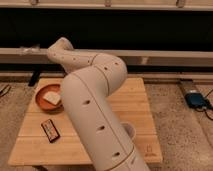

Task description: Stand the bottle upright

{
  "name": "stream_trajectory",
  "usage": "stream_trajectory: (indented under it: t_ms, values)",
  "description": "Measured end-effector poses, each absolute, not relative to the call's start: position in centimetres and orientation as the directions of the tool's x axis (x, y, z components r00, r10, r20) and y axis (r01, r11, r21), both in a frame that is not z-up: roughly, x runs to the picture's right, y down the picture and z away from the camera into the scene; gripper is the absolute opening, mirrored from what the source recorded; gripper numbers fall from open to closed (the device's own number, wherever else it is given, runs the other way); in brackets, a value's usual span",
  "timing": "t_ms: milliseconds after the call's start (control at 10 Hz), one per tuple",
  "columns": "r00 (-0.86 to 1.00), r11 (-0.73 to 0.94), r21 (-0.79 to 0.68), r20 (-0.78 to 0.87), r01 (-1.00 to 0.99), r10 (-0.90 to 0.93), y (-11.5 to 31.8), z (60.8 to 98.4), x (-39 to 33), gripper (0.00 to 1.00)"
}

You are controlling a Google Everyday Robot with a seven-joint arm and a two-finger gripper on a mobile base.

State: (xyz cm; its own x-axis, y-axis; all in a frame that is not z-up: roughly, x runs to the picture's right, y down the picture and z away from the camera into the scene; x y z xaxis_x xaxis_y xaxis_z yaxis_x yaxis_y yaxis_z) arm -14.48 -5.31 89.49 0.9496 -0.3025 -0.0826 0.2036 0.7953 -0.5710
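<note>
Bottle (51, 98) lies on its side inside the orange bowl (40, 103) at the wooden surface's (132, 102) left side. End effector is hidden behind the white arm (92, 107); its state is impossible to tell. Dark wrapper (50, 130) lies in front of the bowl.

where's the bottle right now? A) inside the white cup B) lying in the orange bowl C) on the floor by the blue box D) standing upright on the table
B: the bottle lies on its side inside the orange bowl at the table's left end. The gripper is not in view, hidden past the arm.
</note>
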Motion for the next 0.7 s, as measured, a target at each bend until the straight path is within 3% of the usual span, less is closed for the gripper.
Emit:
stream_trajectory:
  t_ms: [700]
  values:
    - [0.995, 0.825, -0.556, 0.045, 0.103, -0.094, -6.9, 87.7, -13.0, 0.0]
